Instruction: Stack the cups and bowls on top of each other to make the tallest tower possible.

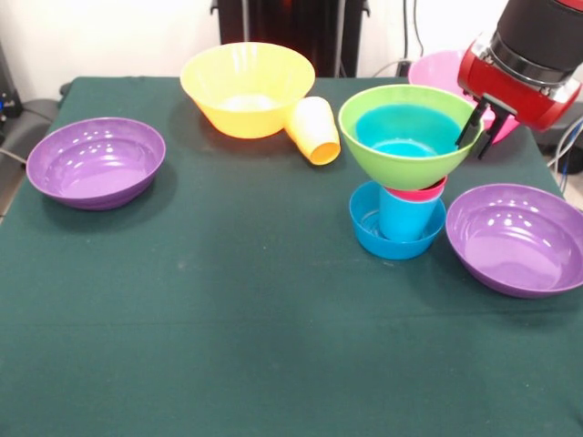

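On the left of the tabletop (228, 346) I see a purple bowl (96, 162) sitting alone, well apart from everything else. Further right is the big yellow bowl (247, 88), with a yellow cup (313, 129) lying on its side against it. Then comes the tower (401, 173): a small blue bowl (397, 228) at the bottom, a blue cup (407, 217) standing in it, a sliver of red cup (419, 192) above that, and a green bowl (410, 135) on top with another blue bowl (404, 129) nested inside. My gripper (480, 127) hangs at the green bowl's right rim; its jaws look nearly closed, but I can't tell whether they pinch the rim. A pink bowl (437, 71) sits behind, a second purple bowl (517, 238) at far right. I judge I'm finishing a placement on the tower. Next I'd back away gently, since the wide top on narrow cups looks tippy, then fetch a purple bowl.
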Robot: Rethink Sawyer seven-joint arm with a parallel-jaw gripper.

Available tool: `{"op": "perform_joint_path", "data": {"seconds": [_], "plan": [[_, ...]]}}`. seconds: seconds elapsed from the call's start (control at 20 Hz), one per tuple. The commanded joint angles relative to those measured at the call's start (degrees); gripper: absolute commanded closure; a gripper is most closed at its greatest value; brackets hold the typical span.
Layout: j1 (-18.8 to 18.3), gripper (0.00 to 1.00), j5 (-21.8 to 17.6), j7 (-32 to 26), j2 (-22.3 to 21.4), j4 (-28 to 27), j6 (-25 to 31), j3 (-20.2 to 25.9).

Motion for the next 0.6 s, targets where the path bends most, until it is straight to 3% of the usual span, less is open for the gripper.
{"op": "perform_joint_path", "data": {"seconds": [0.05,0.6], "plan": [[-0.1,1.00,1.3,11.5,0.9,4.2,-4.7,4.4],[0.0,1.00,2.9,12.3,0.6,5.9,-6.6,4.1]]}}
